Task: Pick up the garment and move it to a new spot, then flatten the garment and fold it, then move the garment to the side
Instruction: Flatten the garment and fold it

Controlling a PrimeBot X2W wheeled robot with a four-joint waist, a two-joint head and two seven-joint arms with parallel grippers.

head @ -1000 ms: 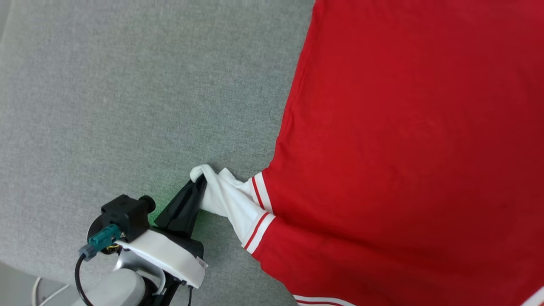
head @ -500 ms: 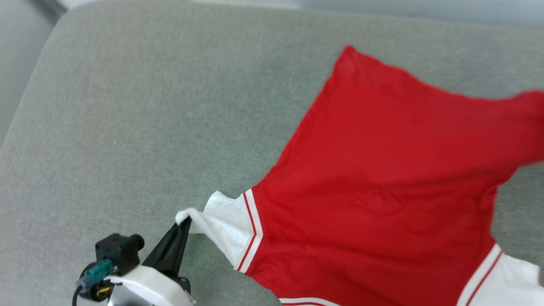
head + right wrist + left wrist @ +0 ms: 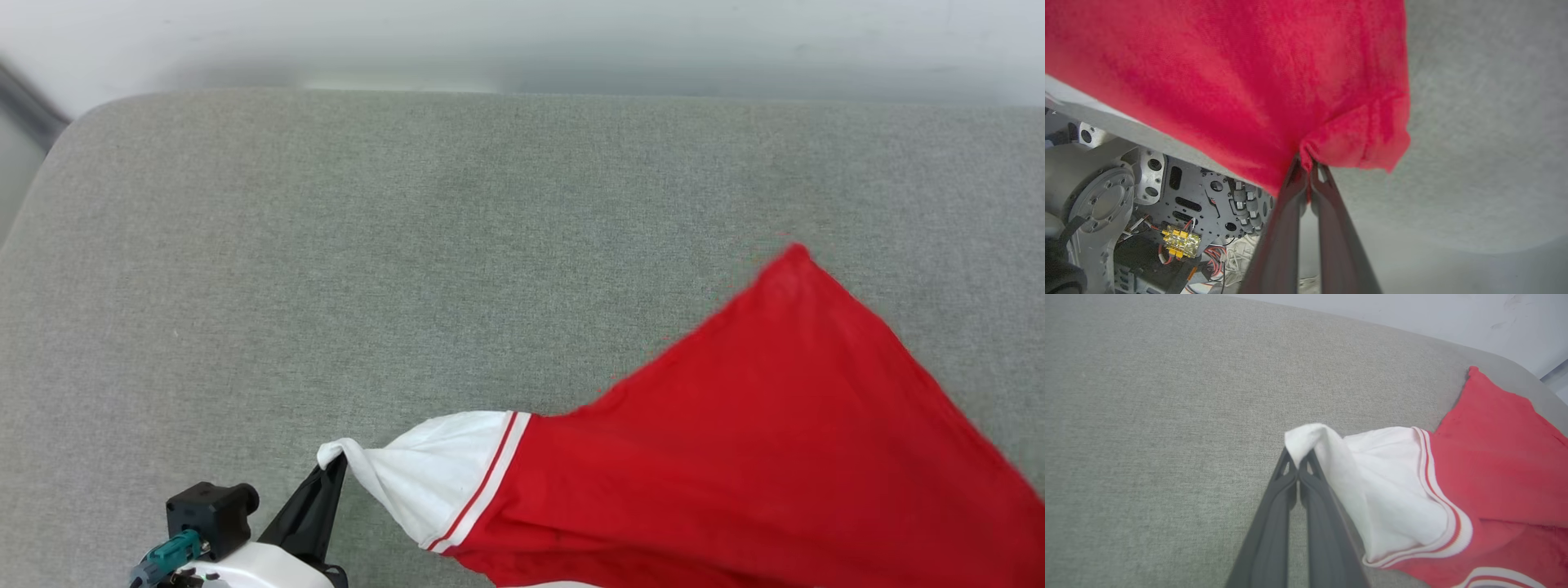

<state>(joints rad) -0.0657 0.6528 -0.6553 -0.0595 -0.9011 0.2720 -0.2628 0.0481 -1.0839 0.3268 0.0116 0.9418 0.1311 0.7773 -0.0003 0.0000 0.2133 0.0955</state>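
grey padded surface (image 3: 326, 245): woven grey cloth with rounded corners, spanning the head view. A pale wall (image 3: 522, 41) runs behind its far edge.
left gripper (image 3: 333, 472): at the lower left of the head view, two dark fingers pressed together with no gap. They pinch the tip of the white sleeve. The left wrist view shows the cloth folded over both fingertips.
white sleeve (image 3: 1392, 490): just right of the left gripper, pulled to a point at the pinch and widening towards the body.
striped trim (image 3: 482, 482): a band of red and white lines where the sleeve meets the red cloth.
garment (image 3: 735, 457): a red shirt filling the lower right of the head view, drawn out rightwards from the held sleeve. One red corner points up the view, over the grey surface. Whether that corner touches the surface cannot be told.
right gripper (image 3: 1306, 161): in the right wrist view, dark fingers closed tight on a bunched fold of red cloth at the garment's edge. The cloth spreads above them.
robot base (image 3: 1167, 183): metal plates and wiring, visible below the hanging red cloth.
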